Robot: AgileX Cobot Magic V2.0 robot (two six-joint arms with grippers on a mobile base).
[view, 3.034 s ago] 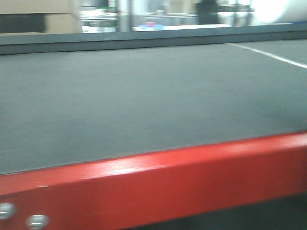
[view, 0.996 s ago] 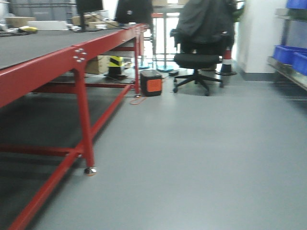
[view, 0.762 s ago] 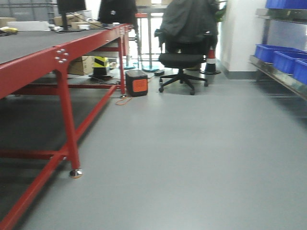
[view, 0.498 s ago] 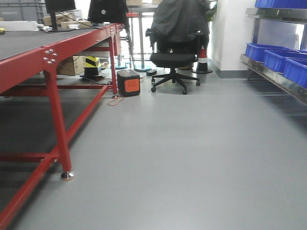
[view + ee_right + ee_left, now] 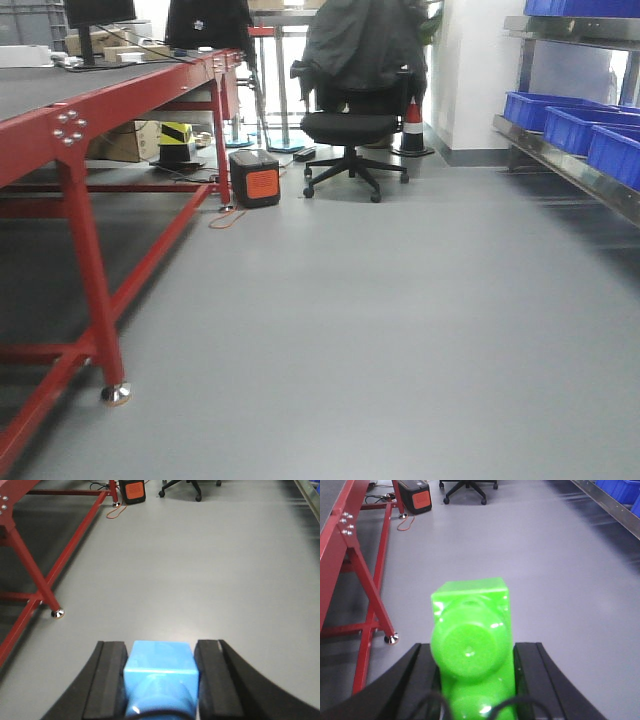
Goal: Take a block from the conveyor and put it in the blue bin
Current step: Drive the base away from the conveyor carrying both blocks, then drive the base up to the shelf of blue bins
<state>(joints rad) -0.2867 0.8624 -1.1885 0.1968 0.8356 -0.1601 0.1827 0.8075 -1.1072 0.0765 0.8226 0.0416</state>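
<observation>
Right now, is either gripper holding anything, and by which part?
Both. The left gripper clamps a green block by the sides of its near end; the right gripper clamps a blue block by its two side faces.

Open grey floor (image 5: 400, 320) stretches ahead. The red conveyor (image 5: 130, 98) frame borders the left. Blue bins (image 5: 572, 125) line the right, with an office chair (image 5: 348, 127) beyond.

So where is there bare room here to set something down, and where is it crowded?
The grey floor between the conveyor's red frame on the left and the shelf of blue bins on the right is bare, front to middle. It gets crowded at the far end: chair, orange box and cone.
</observation>
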